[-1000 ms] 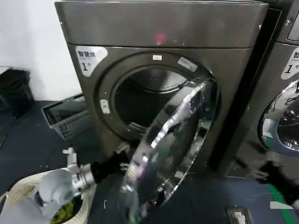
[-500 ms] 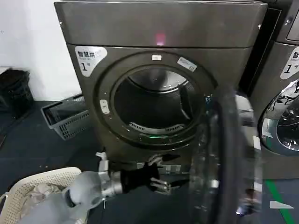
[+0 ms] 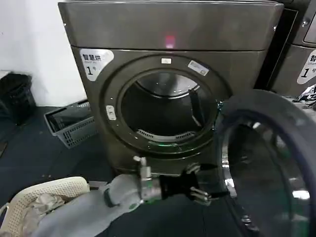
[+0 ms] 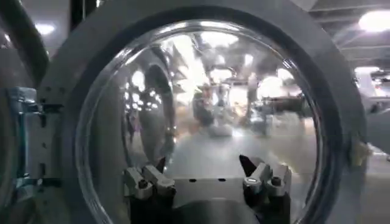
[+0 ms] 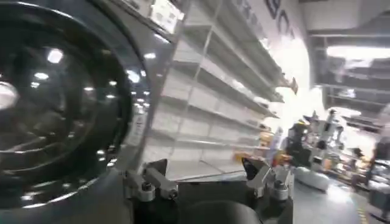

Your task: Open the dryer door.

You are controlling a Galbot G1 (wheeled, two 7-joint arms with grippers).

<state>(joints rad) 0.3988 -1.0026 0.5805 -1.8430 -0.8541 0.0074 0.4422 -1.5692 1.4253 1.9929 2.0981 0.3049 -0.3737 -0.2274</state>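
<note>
At the far left of the head view you had a grey crate point(image 3: 71, 123) on the floor and a cream laundry basket point(image 3: 44, 193) in the lower left corner. The dryer point(image 3: 168, 29) filled the centre, its drum mouth uncovered. Your left gripper point(image 3: 203, 194) sat low at centre, reaching rightward toward the inner rim of the dryer door point(image 3: 269, 163), its fingers spread apart with nothing between them. The door stood swung wide at the lower right, dark inner side facing you. Your right gripper point(image 5: 207, 176) was also spread and empty.
</note>
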